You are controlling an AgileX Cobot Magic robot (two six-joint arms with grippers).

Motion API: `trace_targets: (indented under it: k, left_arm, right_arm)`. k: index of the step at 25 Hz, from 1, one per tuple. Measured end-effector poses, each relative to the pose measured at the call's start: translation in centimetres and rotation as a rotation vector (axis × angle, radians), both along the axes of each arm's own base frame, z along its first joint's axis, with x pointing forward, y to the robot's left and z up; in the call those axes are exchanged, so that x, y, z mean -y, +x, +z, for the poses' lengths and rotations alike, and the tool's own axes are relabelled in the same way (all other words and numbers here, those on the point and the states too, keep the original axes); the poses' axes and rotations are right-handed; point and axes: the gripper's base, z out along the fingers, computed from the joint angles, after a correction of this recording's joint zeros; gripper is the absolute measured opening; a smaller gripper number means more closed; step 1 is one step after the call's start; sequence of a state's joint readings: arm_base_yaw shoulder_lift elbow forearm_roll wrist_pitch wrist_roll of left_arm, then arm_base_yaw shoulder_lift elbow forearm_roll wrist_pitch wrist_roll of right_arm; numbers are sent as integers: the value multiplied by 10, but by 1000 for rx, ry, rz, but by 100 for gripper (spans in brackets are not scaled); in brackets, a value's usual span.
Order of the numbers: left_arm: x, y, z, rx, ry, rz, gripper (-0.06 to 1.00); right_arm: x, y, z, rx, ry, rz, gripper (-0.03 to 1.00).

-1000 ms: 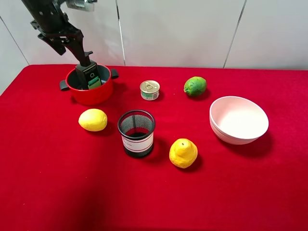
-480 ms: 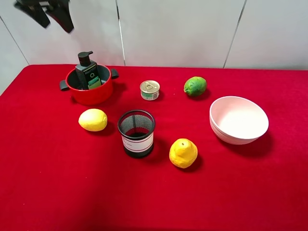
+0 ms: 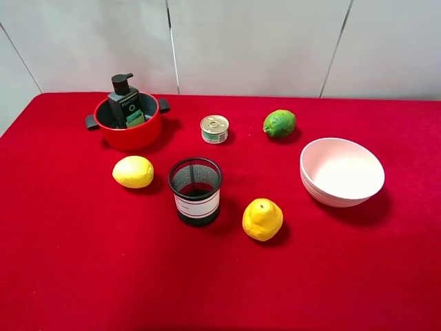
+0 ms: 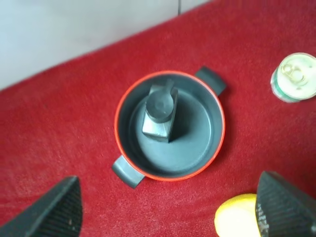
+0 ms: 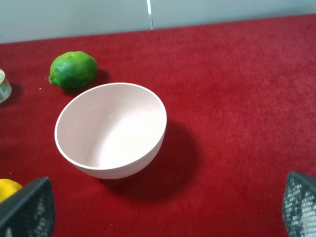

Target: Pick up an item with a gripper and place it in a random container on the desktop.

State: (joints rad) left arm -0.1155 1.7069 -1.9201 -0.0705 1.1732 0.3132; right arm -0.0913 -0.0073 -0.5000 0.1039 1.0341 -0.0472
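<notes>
Inside the red pot (image 3: 134, 136) we see the pump bottle (image 3: 125, 107) upright; above the pot our left gripper (image 4: 168, 210) hangs spread wide, our right gripper (image 5: 164, 205) likewise spread but towards the bowl, well apart.

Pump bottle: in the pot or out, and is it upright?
In, and upright. High view: bottle stands inside the pot, pump head above the rim. Left wrist view shows it on the pot floor.

The red cloth desktop (image 3: 83, 269) carries a red pot (image 3: 131, 139) far left, a tin can (image 3: 214, 129) and lime (image 3: 279, 123) far centre, a white bowl (image 3: 341, 194) right. Nearer, a black mesh cup (image 3: 196, 193) stands between a lemon (image 3: 133, 172) and a second lemon (image 3: 262, 219).
</notes>
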Motion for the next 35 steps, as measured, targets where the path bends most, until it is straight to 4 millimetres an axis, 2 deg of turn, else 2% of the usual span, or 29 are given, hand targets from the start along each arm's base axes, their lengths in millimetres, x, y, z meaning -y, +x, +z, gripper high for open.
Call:
trace_targets:
  k: [2, 8, 15, 24, 31, 32, 35]
  left_arm:
    - [-1, -12, 7, 14, -2, 0, 71]
    - [-6, -51, 3, -23, 2, 1, 71]
    - [-13, -111, -12, -73, 7, 1, 71]
    - [-23, -195, -46, -106, 9, 4, 71]
    - [-31, -257, -53, 10, 11, 10, 71]
    - [-31, -257, -53, 10, 11, 10, 71]
    - [-34, -283, -52, 92, 1, 10, 71]
  right_arm:
    - [0, 0, 0, 0, 0, 0, 69]
    - [0, 0, 0, 0, 0, 0, 69]
    - [0, 0, 0, 0, 0, 0, 69]
    - [0, 0, 0, 0, 0, 0, 69]
    - [0, 0, 0, 0, 0, 0, 69]
    - [0, 0, 0, 0, 0, 0, 69]
    - [0, 0, 0, 0, 0, 0, 69]
